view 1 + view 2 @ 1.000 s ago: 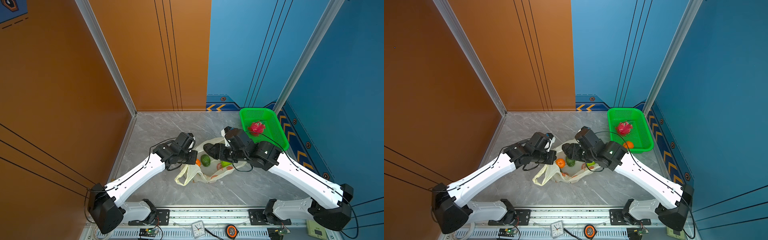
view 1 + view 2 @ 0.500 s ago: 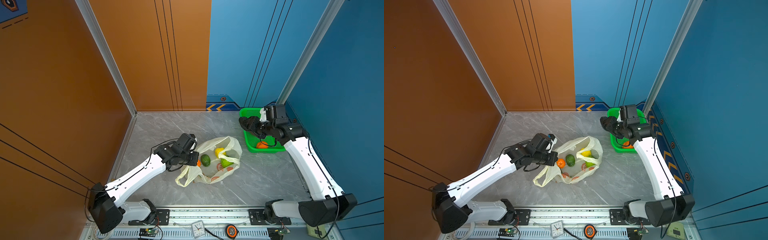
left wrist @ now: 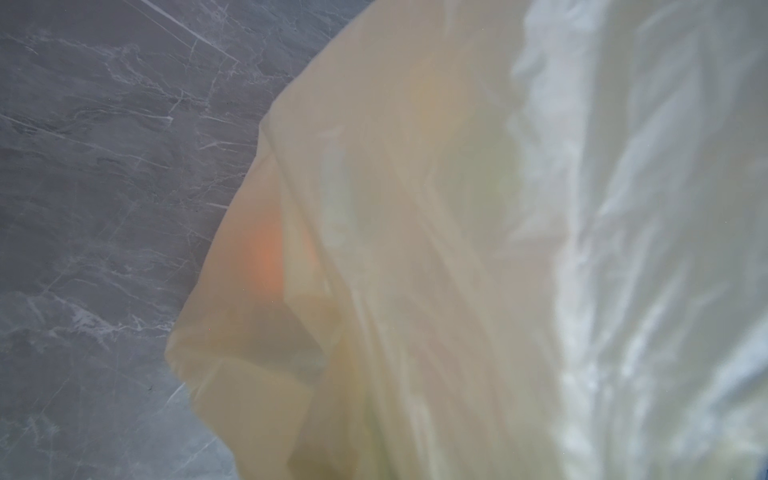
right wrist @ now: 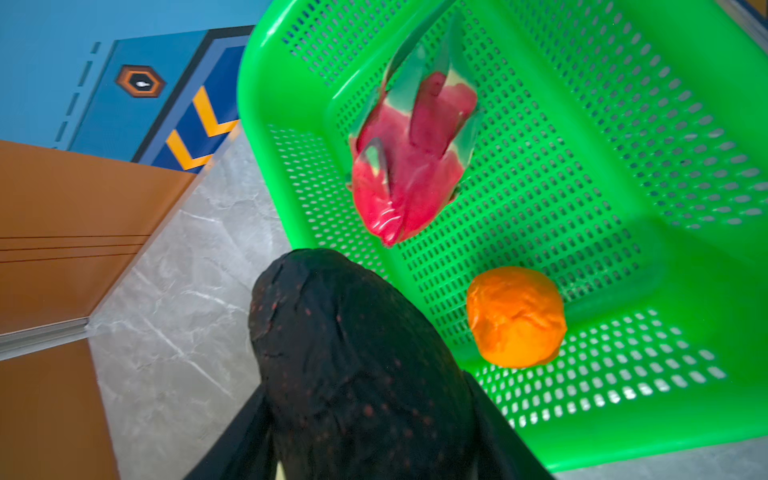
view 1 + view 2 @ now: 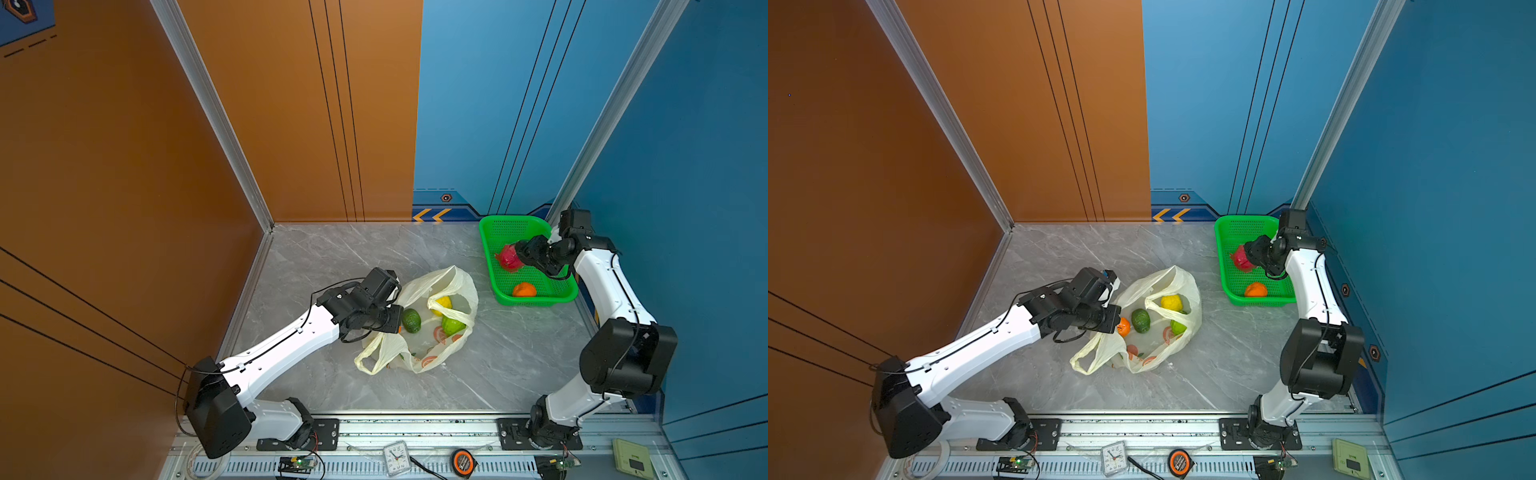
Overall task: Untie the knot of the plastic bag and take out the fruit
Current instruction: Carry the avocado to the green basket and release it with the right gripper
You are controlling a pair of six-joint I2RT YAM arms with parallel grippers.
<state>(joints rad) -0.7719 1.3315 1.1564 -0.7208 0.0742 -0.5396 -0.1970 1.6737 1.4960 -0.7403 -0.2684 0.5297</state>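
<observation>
Right gripper (image 5: 520,252) clamps a dark avocado (image 4: 357,353) over the green basket (image 5: 511,219), two o'clock from the bag (image 5: 422,286): lower it beside the orange (image 4: 515,318) before releasing. Left gripper (image 5: 395,319), jaws closed, pinches the bag's nine-o'clock rim.

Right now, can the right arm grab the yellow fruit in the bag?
Probably not yet. Its hand is full, gripping a dark avocado at the basket, well away from the bag. The yellow fruit sits in plain view in the open bag, so an emptied hand could likely get in.
</observation>
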